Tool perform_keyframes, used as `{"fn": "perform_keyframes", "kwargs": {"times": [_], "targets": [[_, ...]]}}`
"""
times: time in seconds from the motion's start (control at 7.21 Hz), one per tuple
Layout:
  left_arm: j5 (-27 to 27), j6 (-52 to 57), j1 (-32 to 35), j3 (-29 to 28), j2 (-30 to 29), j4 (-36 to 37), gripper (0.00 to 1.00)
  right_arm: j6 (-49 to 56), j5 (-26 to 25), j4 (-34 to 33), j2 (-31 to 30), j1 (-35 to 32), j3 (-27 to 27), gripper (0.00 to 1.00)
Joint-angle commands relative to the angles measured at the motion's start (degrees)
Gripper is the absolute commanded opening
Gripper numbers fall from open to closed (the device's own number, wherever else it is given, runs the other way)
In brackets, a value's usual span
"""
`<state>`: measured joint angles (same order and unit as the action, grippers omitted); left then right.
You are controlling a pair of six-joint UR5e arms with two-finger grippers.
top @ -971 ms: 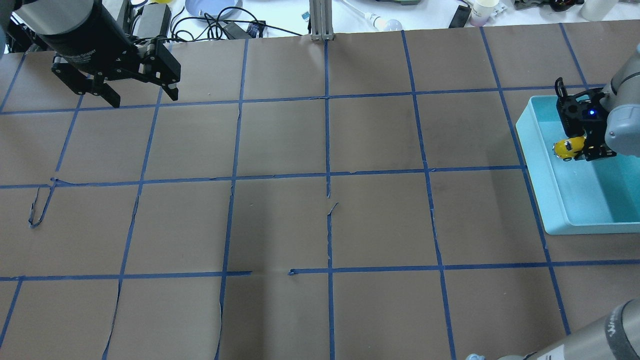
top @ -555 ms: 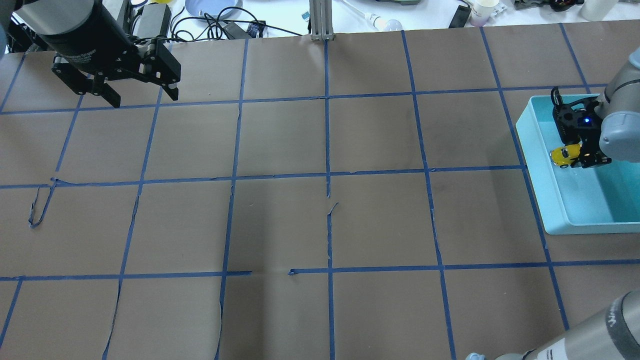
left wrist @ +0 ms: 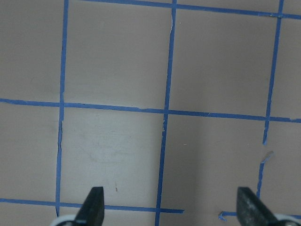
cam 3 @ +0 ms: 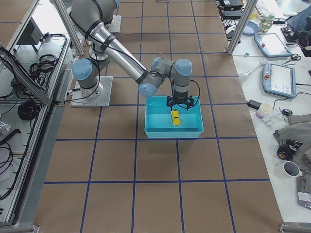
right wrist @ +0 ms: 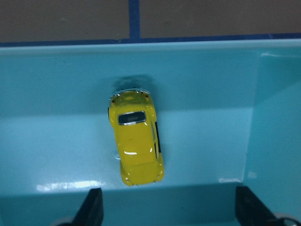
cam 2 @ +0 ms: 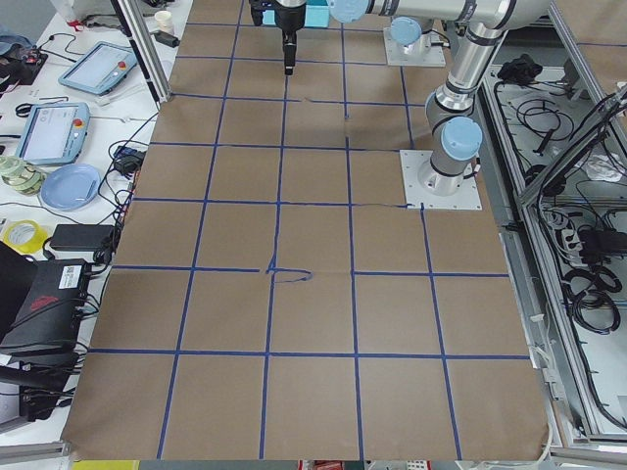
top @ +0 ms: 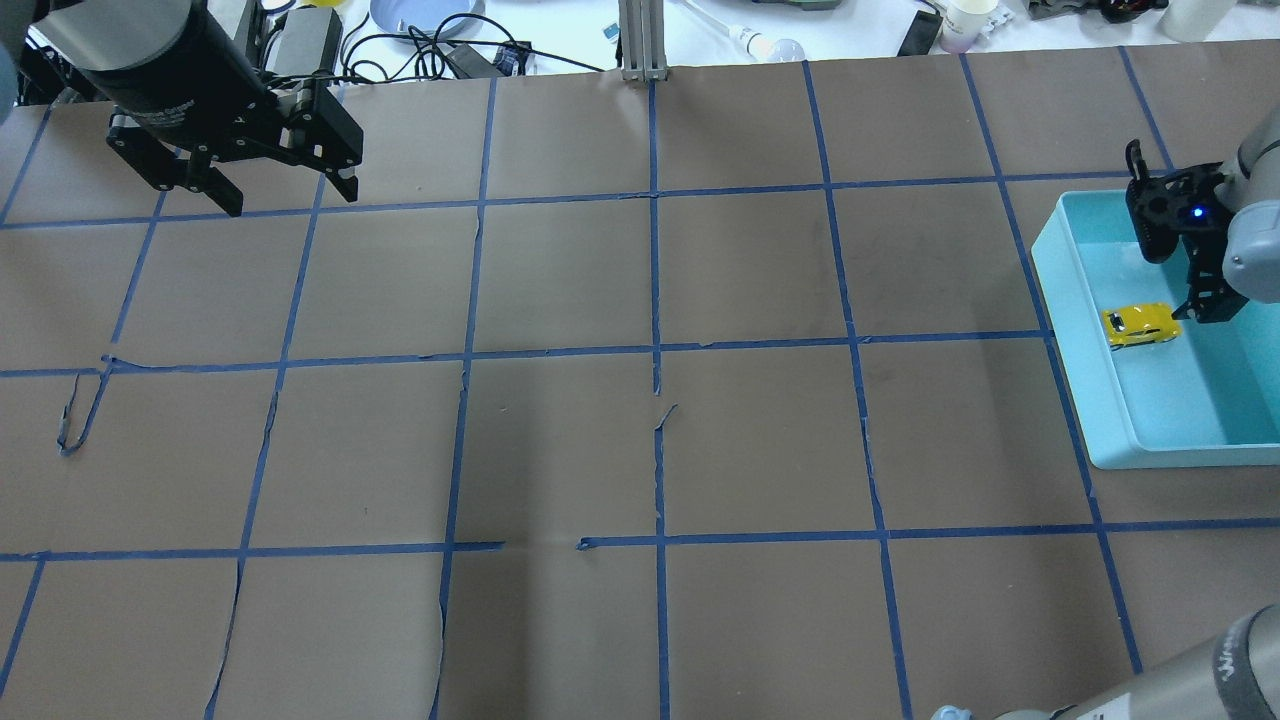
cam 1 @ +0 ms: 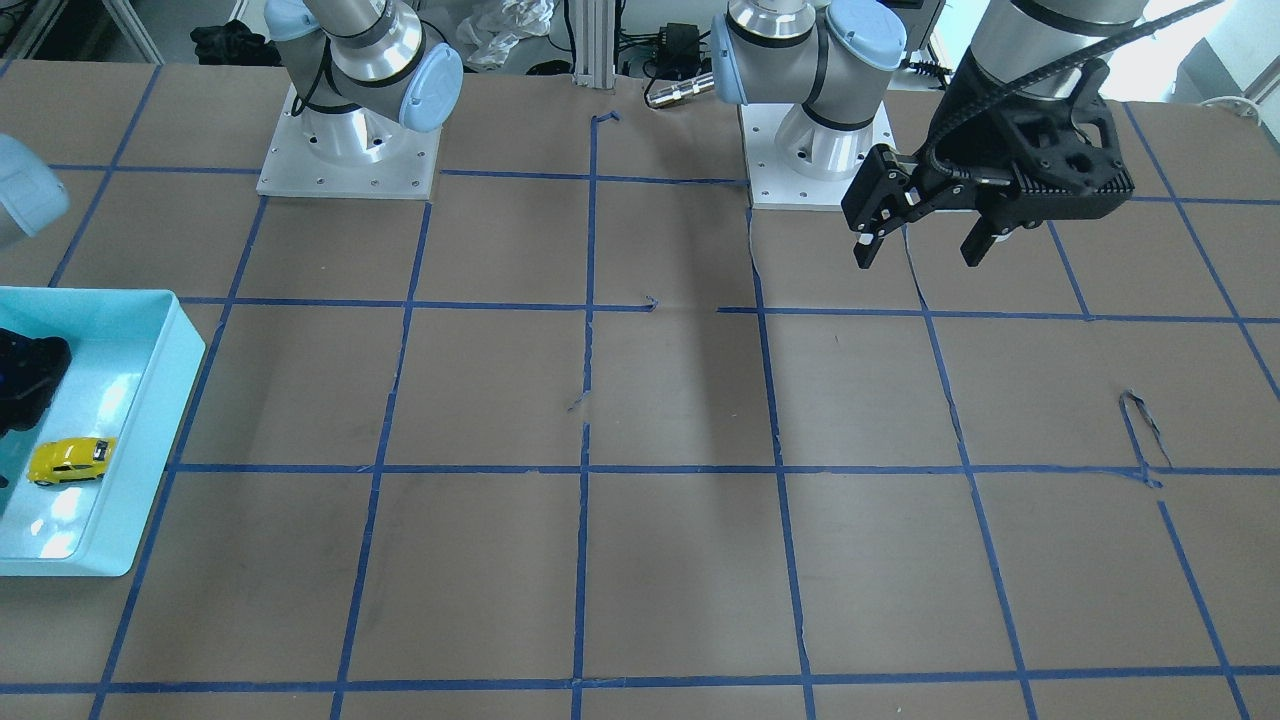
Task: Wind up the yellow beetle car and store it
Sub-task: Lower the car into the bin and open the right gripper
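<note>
The yellow beetle car (top: 1138,325) sits free on the floor of the teal bin (top: 1180,455). The right gripper (right wrist: 170,207) hangs just above it, its 2 fingers (right wrist: 91,209) spread. The left gripper (top: 291,198), also spread, hovers far from the bin.

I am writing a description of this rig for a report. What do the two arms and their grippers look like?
The left arm and right arm are silver-grey tubes with pale blue joint caps. The left gripper and right gripper are black, two-fingered. A black cable loops by the left wrist; a blue light glows on the right gripper.
</note>
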<state>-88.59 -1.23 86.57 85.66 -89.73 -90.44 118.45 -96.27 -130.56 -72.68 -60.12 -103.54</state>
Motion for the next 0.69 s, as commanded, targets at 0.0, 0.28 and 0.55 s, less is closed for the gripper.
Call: {"fn": "perform_keyframes", "kwargs": {"times": [0.0, 0.28, 0.55], "targets": [[0.0, 0.2, 0.0, 0.0, 0.0, 0.0, 1.00, -4.0, 0.0, 5.5, -6.3, -0.5, 4.2, 0.98], [-0.1, 0.1, 0.0, 0.0, 0.3, 0.0, 1.00, -18.2, -0.1, 16.3, -8.3, -4.9, 9.2, 0.99], [-0.1, 0.0, 0.0, 0.5, -0.1, 0.1, 1.00, -42.0, 2.6, 29.2, -9.6, -9.7, 15.3, 1.00]]}}
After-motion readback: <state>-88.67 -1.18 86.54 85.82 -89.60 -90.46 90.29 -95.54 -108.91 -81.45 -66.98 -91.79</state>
